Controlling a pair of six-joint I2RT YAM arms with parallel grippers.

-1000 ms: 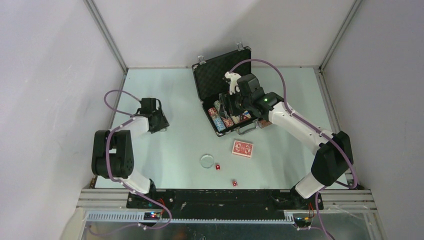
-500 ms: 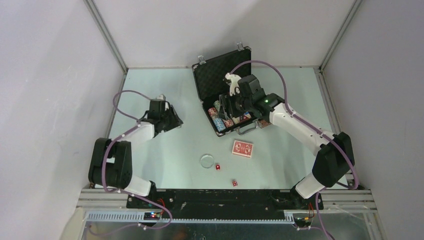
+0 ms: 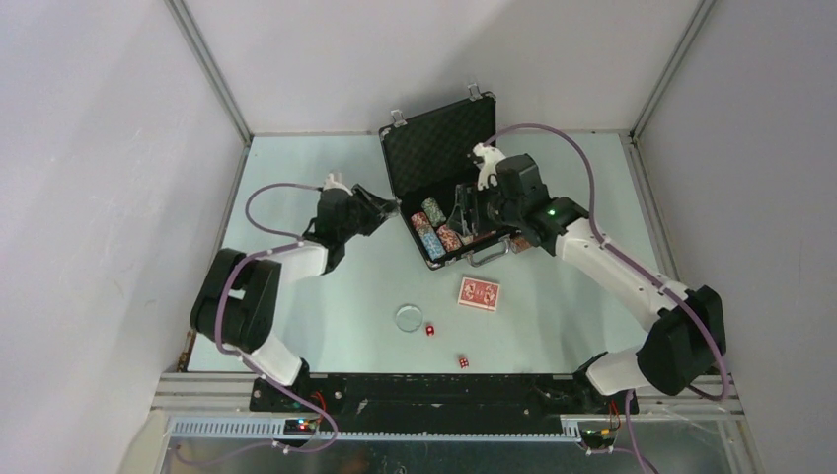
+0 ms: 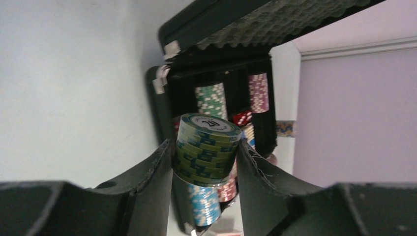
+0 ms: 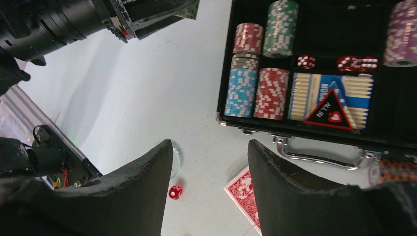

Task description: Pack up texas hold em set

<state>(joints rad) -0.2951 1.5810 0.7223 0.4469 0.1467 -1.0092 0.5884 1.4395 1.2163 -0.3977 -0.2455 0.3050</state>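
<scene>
Step in hand: we judge this to be the delivery of a chip stack into the briefcase [image 3: 434, 148].
Left gripper [image 4: 205, 153]: clamped on a green chip stack [image 4: 209, 130], one finger against each side. It sits just beside the case's left wall.
Right gripper [image 5: 210, 147]: jaws apart with nothing between them, over the case's tray.
Briefcase: open at the far middle of the table [image 3: 326, 296], lid propped up. Chip stacks, dice and a card box lie in the tray.
Approach: we should clear the case wall first, then line the stack up with a free channel and lower it.
Release: we advise opening only once the stack is supported by the foam.
Risk: the chips are loose, so a tilt or a knock on the wall could shear the stack apart.
Clearance: both arms crowd the case, so we keep the right one off the left one's path.
Left to pack: red-backed cards [image 3: 479, 293], two red dice [image 3: 430, 330] and the clear disc [image 3: 408, 317], all on the table nearer the arm bases.
</scene>
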